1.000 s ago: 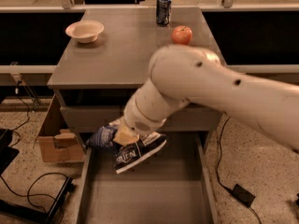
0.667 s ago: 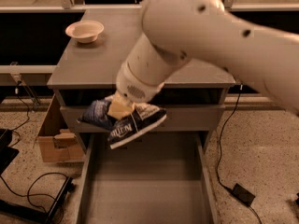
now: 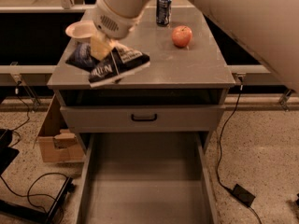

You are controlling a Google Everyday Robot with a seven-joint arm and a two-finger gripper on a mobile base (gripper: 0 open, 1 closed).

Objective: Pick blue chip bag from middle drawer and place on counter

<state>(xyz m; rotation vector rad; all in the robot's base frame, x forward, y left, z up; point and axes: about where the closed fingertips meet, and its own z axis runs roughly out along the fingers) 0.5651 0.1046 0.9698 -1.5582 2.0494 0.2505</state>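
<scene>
My gripper [image 3: 103,50] is shut on the blue chip bag [image 3: 112,64], a crinkly dark-blue foil bag with white lettering. It holds the bag in the air over the left front part of the counter [image 3: 187,66]. The bag hangs tilted, with one end over the counter's front edge. The middle drawer [image 3: 147,183] is pulled open below and its grey floor is bare. My large white arm fills the top of the view.
A red apple [image 3: 181,36] and a dark blue drink can [image 3: 163,9] stand on the counter's back right. A white bowl [image 3: 80,30] sits at back left, partly behind my arm. A cardboard box [image 3: 57,141] and cables lie on the floor at left.
My gripper has lifted the chip bag from just above the open drawer up past the cabinet front to above the counter's left front. The view has not shifted.
</scene>
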